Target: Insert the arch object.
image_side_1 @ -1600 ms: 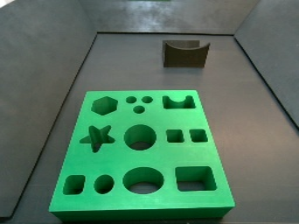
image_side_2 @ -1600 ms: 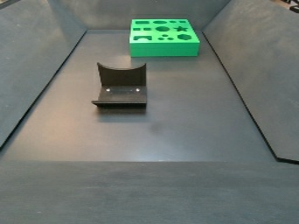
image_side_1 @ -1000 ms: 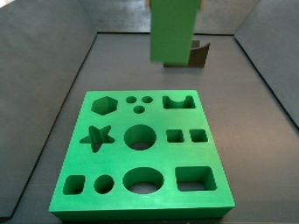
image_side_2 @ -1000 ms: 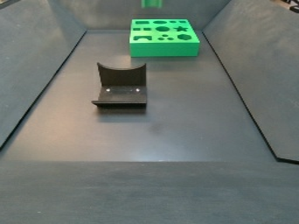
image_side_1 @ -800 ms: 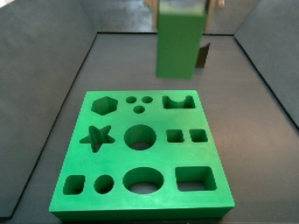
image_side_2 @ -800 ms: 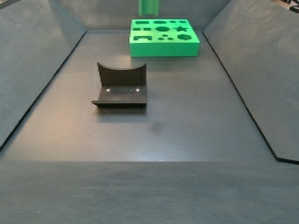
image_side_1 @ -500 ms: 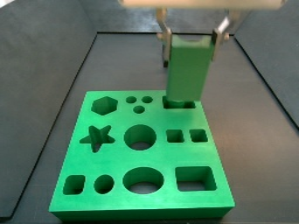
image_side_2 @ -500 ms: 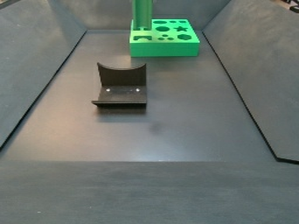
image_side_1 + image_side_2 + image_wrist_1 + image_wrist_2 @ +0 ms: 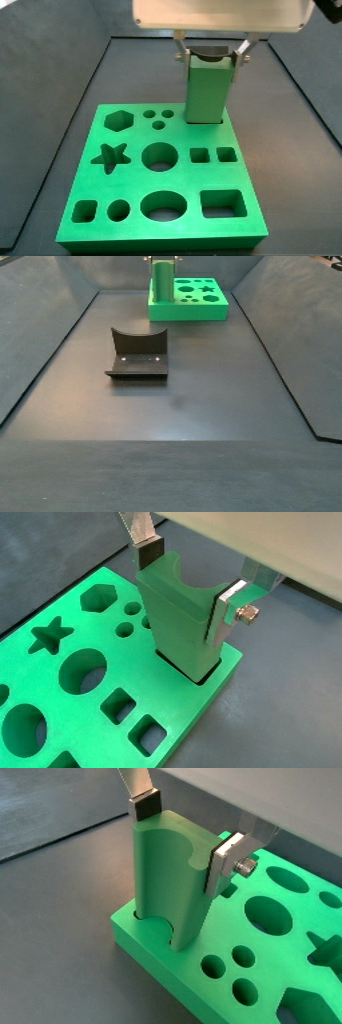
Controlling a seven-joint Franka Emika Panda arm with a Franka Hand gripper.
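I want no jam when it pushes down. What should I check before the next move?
1. Grip: ok. The gripper is shut on the green arch object, one finger on each side.
2. Hole match: ok. Its lower end sits in the arch-shaped hole near a corner of the green board.
3. Tilt: ok. It stands upright in a side view.
4. Seated depth: cannot tell. Most of it stands above the board.
5. Fixture out of the way: ok. It stands on the floor apart from the board.
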